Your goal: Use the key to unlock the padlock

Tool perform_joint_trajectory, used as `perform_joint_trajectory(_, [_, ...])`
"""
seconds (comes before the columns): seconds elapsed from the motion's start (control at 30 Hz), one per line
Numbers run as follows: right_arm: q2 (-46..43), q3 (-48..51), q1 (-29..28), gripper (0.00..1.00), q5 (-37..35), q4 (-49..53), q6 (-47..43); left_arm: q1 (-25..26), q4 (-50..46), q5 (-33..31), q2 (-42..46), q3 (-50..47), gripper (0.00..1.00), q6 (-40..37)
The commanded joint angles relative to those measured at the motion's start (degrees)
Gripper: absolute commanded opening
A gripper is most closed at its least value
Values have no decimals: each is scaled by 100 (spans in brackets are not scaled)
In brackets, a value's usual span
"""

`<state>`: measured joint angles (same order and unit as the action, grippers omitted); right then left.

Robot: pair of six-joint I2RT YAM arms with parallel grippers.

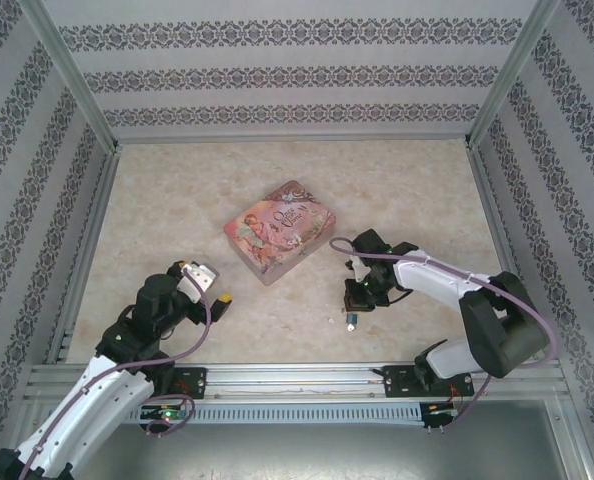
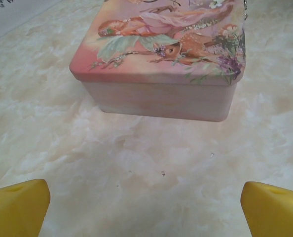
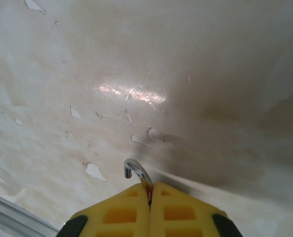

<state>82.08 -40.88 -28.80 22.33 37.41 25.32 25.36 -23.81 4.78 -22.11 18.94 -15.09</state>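
My right gripper point(image 3: 149, 191) was clenched tight, its yellow fingers point(image 3: 122, 212) pinching a thin silvery hook point(image 3: 138, 172) that curled out from the seam between them. That hook belonged to the padlock. The padlock point(image 1: 352, 321) was held by its shackle at the right fingertips. It sat on their near side, toward the arm bases, and a shade to the left. Its long axis seemed to run roughly near-to-far, though it was too small for me to be sure.

My left gripper point(image 2: 146, 210) stood fully released, with nothing between the tips. The pink illustrated tin point(image 2: 161, 59) sat straight ahead of those fingers, and the padlock was well off to their right. The right arm was plainly the nearer one. I judged the coming move would turn on the right gripper's hold on the padlock.
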Motion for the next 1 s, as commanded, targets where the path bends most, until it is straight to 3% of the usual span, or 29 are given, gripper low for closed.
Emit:
perform_joint_trajectory(0.0, [105, -147, -99, 0, -62, -32, 52, -67, 123, 217, -112, -50, 99, -169])
perform_joint_trajectory(0.6, [221, -148, -223, 0, -273, -41, 61, -67, 105, 252, -184, -47, 99, -208])
perform_joint_trajectory(0.97, [-12, -235, -267, 16, -465, 55, 61, -68, 78, 164, -193, -49, 99, -240])
